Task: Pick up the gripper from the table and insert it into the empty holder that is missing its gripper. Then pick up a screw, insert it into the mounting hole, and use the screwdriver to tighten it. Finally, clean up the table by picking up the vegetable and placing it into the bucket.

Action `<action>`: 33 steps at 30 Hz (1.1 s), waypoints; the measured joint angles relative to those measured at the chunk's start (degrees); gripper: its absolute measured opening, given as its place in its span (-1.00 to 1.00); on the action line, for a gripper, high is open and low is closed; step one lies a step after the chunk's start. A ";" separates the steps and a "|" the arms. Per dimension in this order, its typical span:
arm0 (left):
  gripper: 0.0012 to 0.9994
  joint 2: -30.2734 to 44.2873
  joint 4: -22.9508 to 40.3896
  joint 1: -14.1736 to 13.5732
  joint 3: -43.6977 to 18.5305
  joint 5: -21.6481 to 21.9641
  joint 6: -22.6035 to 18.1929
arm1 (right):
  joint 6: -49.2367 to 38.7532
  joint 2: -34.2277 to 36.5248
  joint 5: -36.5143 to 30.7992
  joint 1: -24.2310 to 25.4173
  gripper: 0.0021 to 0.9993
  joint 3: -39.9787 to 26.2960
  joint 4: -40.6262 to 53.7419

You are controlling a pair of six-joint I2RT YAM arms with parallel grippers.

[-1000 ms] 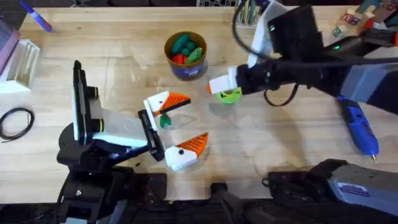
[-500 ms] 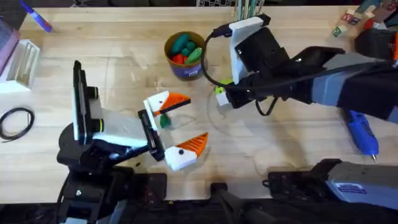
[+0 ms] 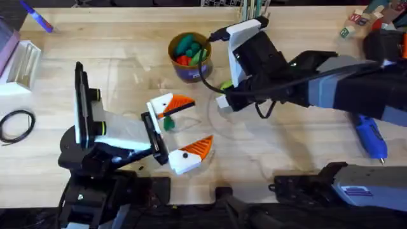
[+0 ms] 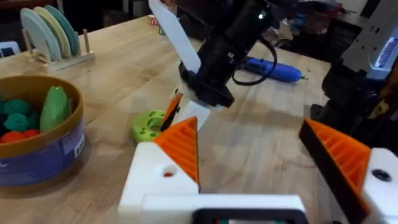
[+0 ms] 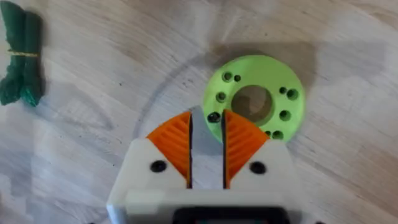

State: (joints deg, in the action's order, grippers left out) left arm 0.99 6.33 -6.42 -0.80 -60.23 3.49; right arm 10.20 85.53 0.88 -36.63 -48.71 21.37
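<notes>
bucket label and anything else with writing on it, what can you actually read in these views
No text can be read.
bucket: its white label carries print too blurred to read.
right arm: the label on its base is too small to read.
blocks at the table's far right corner: their markings are too small to read.
screwdriver: no readable marking.

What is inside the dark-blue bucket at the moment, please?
The bucket holds toy pieces: teal-green ones, a lighter green piece and a red-orange one. Whatever lies beneath them is covered.
</notes>
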 joint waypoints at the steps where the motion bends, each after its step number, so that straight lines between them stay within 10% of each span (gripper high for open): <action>1: 0.97 0.00 -0.01 0.00 0.00 0.00 0.00 | 0.02 0.26 -0.03 -0.07 -0.48 0.00 -0.31; 14: 0.97 0.00 -0.01 0.00 0.00 0.00 0.00 | 0.01 1.01 -0.55 -0.06 -0.97 -0.02 -2.06; 33: 0.97 0.00 0.01 0.00 0.00 0.00 0.00 | -2.02 2.18 -3.08 -0.06 -0.99 -12.62 12.42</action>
State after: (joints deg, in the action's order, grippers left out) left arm 0.99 6.34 -6.42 -0.80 -60.23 3.49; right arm 8.19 87.71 -2.20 -36.69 -61.33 33.78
